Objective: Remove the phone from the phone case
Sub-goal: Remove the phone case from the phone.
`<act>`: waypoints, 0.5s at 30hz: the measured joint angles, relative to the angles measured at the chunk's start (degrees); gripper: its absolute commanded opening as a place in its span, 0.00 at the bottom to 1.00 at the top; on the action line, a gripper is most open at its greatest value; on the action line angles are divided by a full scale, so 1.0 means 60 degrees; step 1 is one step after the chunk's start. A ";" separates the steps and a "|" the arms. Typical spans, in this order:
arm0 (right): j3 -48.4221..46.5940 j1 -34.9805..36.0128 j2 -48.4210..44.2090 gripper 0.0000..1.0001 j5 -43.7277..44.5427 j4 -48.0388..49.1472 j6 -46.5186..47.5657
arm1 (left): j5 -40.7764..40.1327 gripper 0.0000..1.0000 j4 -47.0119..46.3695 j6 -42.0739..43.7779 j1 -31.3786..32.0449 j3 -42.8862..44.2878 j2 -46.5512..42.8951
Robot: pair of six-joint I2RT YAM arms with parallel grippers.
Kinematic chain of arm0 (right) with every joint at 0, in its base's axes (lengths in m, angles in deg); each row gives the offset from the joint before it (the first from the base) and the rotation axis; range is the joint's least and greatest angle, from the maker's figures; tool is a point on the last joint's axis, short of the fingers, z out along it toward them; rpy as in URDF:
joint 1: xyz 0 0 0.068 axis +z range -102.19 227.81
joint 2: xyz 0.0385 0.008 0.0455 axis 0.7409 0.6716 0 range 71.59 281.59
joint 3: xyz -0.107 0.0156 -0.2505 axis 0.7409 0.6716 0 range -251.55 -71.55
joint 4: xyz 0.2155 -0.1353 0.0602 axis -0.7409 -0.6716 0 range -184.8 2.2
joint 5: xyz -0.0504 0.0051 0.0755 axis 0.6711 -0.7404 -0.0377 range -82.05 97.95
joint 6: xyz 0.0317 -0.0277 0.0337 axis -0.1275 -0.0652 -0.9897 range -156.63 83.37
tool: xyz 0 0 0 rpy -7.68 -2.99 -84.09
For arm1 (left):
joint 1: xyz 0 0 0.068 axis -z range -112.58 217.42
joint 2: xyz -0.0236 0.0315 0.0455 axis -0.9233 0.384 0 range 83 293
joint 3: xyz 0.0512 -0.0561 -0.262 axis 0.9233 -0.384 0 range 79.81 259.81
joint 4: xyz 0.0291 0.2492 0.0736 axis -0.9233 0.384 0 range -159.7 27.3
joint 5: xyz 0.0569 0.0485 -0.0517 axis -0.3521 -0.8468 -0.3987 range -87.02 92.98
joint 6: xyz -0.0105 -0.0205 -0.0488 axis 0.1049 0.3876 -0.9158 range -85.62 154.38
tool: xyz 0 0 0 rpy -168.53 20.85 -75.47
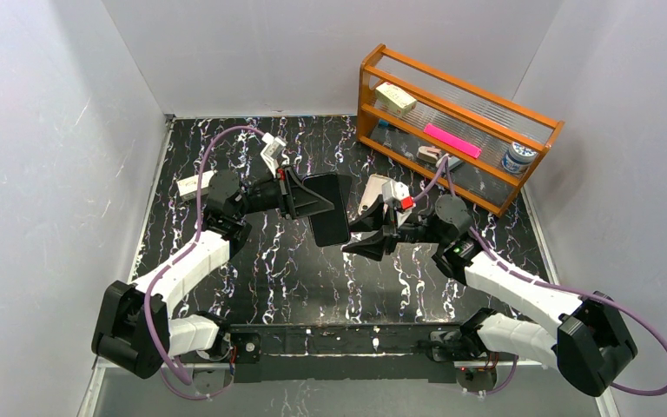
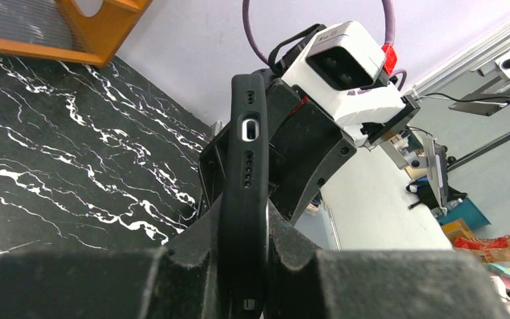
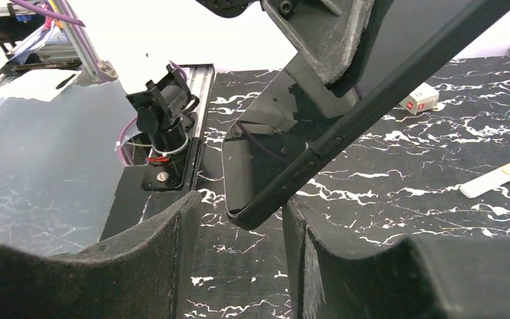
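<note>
Phone case (image 2: 244, 199) bottom sits between left fingers (image 2: 106, 279).

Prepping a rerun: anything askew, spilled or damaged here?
Nothing spilled or visibly damaged. The cased phone is clamped off the table in the left hand, tilted, and its lower corner sits inside the open right hand. The only other thing askew is the wooden rack, which stands skewed to the back wall.

Matt black phone case (image 2: 244, 199); glossy marbled table (image 1: 269, 269); wooden rack (image 1: 469, 89).
</note>
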 measured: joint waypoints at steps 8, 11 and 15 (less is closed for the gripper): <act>-0.0317 -0.0036 0.0000 0.46 -0.0459 -0.0448 0.0233 | 0.0412 0.00 0.0270 0.0244 0.0000 0.0270 -0.0004; -0.0386 -0.0040 0.0040 0.42 -0.0594 -0.0612 0.0412 | 0.0514 0.00 0.0310 0.0270 0.0000 0.0288 -0.0026; -0.0466 -0.0047 0.0149 0.38 -0.0816 -0.0758 0.0634 | 0.0608 0.00 0.0339 0.0280 0.0000 0.0288 -0.0044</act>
